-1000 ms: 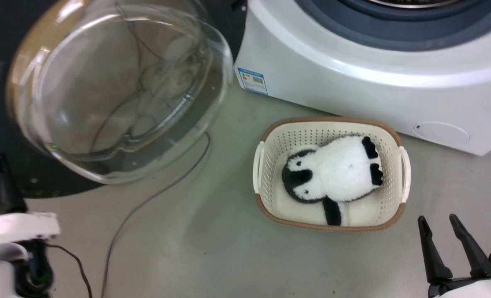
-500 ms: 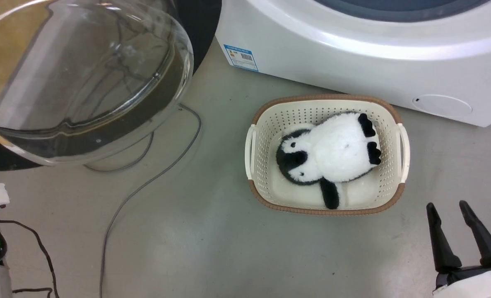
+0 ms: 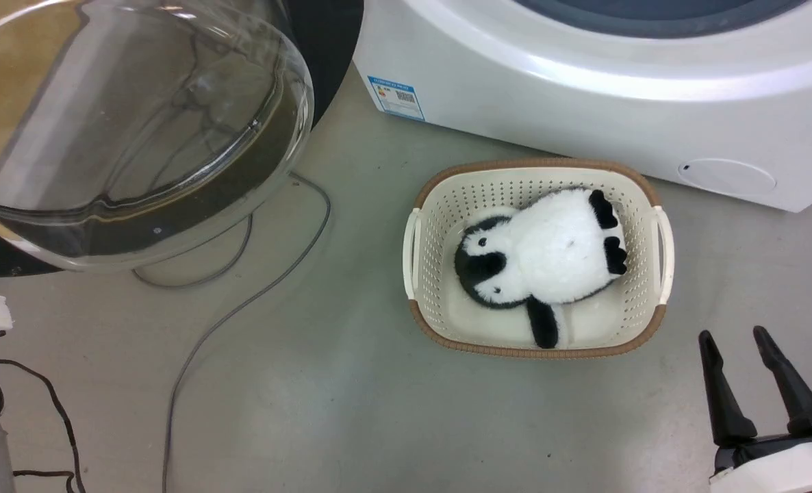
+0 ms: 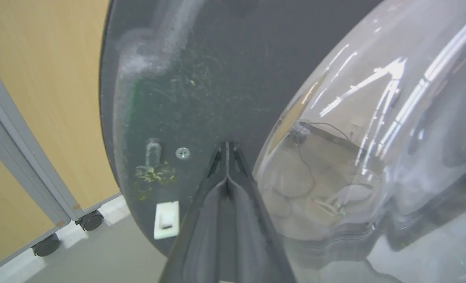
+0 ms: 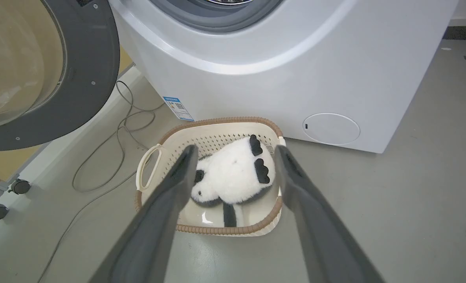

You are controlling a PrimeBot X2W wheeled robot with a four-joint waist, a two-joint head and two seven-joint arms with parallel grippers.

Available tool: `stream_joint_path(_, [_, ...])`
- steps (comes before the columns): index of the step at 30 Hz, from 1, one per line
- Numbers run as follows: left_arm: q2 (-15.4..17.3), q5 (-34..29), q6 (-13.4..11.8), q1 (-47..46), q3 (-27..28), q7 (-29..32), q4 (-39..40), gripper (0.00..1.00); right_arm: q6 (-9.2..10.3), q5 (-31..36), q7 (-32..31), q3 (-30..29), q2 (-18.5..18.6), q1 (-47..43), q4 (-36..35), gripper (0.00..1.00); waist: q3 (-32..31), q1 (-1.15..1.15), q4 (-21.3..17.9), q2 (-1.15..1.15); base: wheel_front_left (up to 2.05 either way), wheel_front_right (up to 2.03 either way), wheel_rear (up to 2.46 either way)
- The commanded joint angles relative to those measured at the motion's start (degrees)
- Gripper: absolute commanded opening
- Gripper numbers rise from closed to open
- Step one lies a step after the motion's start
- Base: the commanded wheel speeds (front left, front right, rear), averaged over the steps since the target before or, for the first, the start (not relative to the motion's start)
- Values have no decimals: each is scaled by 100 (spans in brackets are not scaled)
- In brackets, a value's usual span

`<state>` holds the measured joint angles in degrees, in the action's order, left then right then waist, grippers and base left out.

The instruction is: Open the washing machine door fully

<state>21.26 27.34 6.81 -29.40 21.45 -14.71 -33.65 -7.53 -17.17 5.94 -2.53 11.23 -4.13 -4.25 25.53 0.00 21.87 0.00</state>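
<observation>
Door and end effectors:
- The washing machine door (image 3: 139, 130) stands swung out to the left of the washing machine (image 3: 584, 103), its dark grey inner face and bulging glass bowl (image 4: 374, 137) turned toward the robot.
- Left end effector (image 4: 227, 147): clenched, the two fingers pressed flat together with nothing between them. The tips sit on or right at the door's inner face, just beside the bowl's edge and near a screw (image 4: 182, 153). I cannot tell whether they actually touch.
- Right end effector (image 3: 732, 335): released, fingers spread, holding nothing. It hangs low at the right, well apart from the door, and points toward the basket.

Containers:
- A cream perforated basket (image 3: 536, 164) with a brown rim sits on the grey floor (image 3: 378, 411), just in front of the machine and below its round cap (image 3: 726, 177).
- It holds one black-and-white plush penguin (image 3: 550, 257), which lies on its back, head toward the door side.

Other:
- Grey cables (image 3: 242, 305) trail across the floor under the door.
- A blue label (image 3: 396, 98) is stuck at the machine's lower corner.
</observation>
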Motion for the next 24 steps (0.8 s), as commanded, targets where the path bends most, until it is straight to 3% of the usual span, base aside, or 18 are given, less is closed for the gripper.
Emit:
stream_joint_path(1, [26,-54,38,-12,23,-29,30,0,4,32,47,23,-24,94,15,100,-64,0,-12,0,0,0,0])
stream_joint_path(8, [-153,-288,63,356,-109,-29,470,0,4,-26,256,116,-135,161,289,100,-543,0,-144,0,0,0,0])
stream_joint_path(24, [-556,-213,67,1657,-1157,-11,2181,0,4,-261,822,344,-183,210,542,100,-1646,0,-682,0,0,0,0])
